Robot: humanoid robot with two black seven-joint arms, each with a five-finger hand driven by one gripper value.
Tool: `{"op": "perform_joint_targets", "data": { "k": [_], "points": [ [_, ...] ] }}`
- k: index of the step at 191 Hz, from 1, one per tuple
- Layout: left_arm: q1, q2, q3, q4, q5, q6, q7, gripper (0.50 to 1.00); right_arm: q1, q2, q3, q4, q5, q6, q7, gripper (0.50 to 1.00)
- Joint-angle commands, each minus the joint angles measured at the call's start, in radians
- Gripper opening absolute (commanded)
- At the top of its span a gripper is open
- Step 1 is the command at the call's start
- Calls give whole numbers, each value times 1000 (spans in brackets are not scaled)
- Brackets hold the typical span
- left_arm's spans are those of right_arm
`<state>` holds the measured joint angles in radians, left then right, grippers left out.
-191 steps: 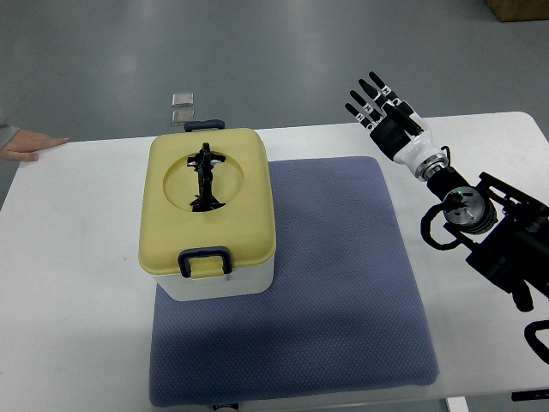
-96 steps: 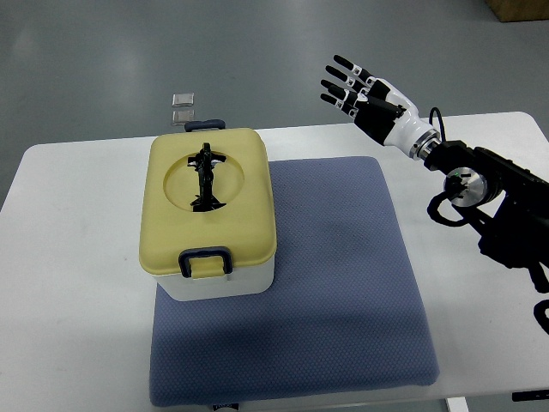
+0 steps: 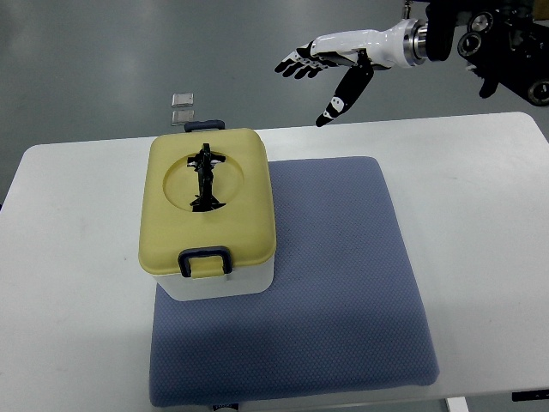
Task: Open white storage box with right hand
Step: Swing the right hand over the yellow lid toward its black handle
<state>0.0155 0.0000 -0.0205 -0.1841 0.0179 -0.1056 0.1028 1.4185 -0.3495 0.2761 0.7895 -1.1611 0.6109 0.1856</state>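
The white storage box [image 3: 225, 283] stands on the left part of a blue-grey mat [image 3: 343, 283]. Its yellow lid [image 3: 244, 215] is closed, with a black folded handle [image 3: 205, 178] in a round recess and a dark latch [image 3: 205, 261] at the near edge. My right hand [image 3: 322, 70] is raised high beyond the table's far edge, up and to the right of the box, fingers spread and holding nothing. Its arm comes in from the upper right corner. The left arm does not show.
The white table [image 3: 480, 223] carries the mat. Two small grey squares [image 3: 183, 106] lie on the floor beyond the table's far edge, behind the box.
My right hand has risen and swung left, from over the table's right side to high beyond the far edge. The person's hand at the left edge has gone.
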Motion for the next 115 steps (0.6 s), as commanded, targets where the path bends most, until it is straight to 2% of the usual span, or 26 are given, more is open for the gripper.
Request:
{"op": "perform_joint_targets", "data": {
  "k": [1,26,54,88,115],
  "points": [
    [0,0,1,0,2,0,0,1000,88,14,-87,50,-48,0,3,928],
    [-2,0,1,0,2,0,0,1000,129,35,-109,94,-112,0,15,928],
    [-2,0,1,-1,2,0,0,1000,128,92,-115,145,-235,-154,103,926],
    [-2,0,1,0,2,0,0,1000,123,159,-189,146,-258,-332,149,926],
    [-2,0,-1,0,0,0,0,1000,119,182,-229,146,-292,-387,181,928]
  ]
}}
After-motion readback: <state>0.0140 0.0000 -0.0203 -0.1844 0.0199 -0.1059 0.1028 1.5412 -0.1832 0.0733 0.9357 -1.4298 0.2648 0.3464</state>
